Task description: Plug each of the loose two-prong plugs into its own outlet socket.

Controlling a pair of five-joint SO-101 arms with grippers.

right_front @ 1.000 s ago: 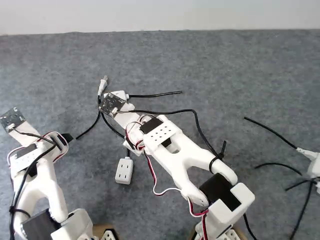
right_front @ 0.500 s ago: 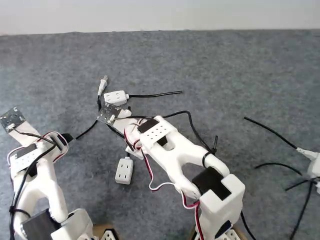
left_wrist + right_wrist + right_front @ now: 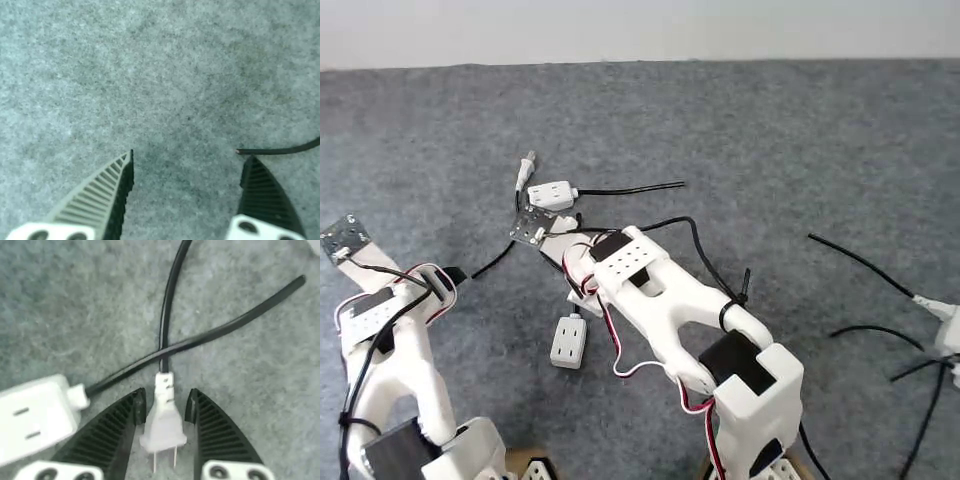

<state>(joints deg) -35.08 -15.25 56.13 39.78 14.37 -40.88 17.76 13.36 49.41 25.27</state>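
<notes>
Grey carpet [image 3: 770, 140] covers the table. In the high view the right gripper [image 3: 165, 392] sits left of centre. Its jaws are part open and straddle a white plug [image 3: 162, 422], whose prongs point back toward the wrist. The plug's black cord [image 3: 170, 300] crosses the outlet cord [image 3: 225, 325]. The upper outlet [image 3: 552, 195] lies just beyond the gripper, and the lower outlet [image 3: 568, 341] lies beside the arm, lower left of centre. The left gripper [image 3: 190, 155], at the far left, gapes wide and holds nothing. A cord end [image 3: 240, 151] lies just beside one fingertip.
</notes>
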